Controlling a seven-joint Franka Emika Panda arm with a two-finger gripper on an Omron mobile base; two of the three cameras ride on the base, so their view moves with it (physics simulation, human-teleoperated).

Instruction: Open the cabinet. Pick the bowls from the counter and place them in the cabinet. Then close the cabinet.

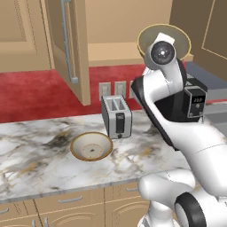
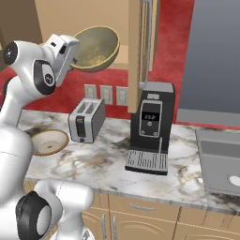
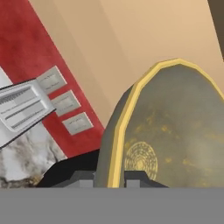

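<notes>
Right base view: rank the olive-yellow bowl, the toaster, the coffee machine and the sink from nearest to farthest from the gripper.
1. Olive-yellow bowl: clamped by its rim in the gripper, raised at the open cabinet.
2. Toaster: on the counter, below the gripper.
3. Coffee machine: further right on the counter.
4. Sink: far right.

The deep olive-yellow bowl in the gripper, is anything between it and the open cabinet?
Nothing visible: the olive-yellow bowl, pinched at its rim by the gripper, hangs tilted right before the tan wooden cabinet, whose doors stand open.
</notes>
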